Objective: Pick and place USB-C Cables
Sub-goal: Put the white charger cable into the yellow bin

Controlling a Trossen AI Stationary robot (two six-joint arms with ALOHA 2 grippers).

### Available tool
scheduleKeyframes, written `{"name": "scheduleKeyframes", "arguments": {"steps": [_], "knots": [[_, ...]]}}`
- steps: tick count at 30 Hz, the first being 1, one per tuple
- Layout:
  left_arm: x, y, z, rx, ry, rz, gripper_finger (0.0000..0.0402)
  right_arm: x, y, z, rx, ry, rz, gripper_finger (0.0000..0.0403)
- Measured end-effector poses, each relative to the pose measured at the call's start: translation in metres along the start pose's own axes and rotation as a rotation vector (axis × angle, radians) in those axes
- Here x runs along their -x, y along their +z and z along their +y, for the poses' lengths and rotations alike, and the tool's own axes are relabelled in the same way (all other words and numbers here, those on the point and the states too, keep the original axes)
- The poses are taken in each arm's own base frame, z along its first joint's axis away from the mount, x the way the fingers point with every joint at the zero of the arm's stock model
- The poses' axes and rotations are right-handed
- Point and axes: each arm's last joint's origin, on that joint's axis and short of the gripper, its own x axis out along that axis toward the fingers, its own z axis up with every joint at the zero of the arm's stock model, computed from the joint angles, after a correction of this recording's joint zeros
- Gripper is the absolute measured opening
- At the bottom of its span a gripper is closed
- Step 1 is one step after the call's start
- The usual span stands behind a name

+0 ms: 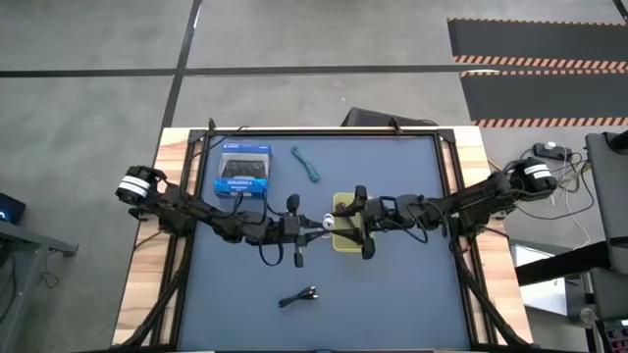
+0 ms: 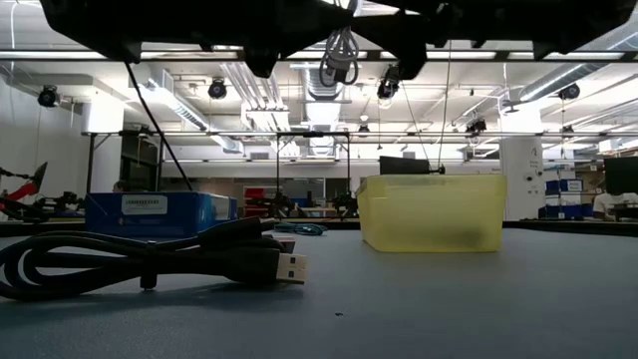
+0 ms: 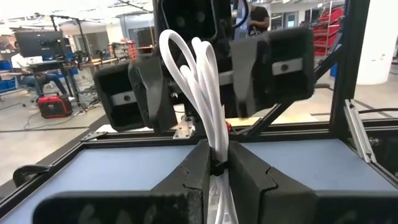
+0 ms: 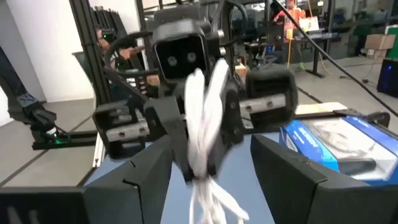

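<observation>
White USB-C cable (image 3: 200, 93) pinched tight in the left hand (image 3: 219, 163), up in the air mid-bench, loops pointing up. Right hand spread wide, just beside, facing it. Yellow bin (image 1: 345, 224) right under the right hand. Black cable (image 1: 298, 295) lying near the front edge.
</observation>
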Motion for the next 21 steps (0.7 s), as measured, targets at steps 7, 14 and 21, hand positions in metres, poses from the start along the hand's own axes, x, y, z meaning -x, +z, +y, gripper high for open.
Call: {"name": "scheduleKeyframes", "arguments": {"steps": [7,14,21], "knots": [[0.0,0.0,0.001,0.0,0.003,0.001,0.0026,-0.018,0.001,0.001,0.009,0.0,0.005,0.0202],[0.0,-0.001,0.001,0.0,0.003,0.003,0.0026,-0.024,-0.002,0.002,0.006,-0.001,0.014,0.0115],[0.0,-0.002,0.001,-0.001,0.008,0.009,0.0026,-0.024,-0.001,0.002,0.006,-0.002,0.013,0.0021]]}}
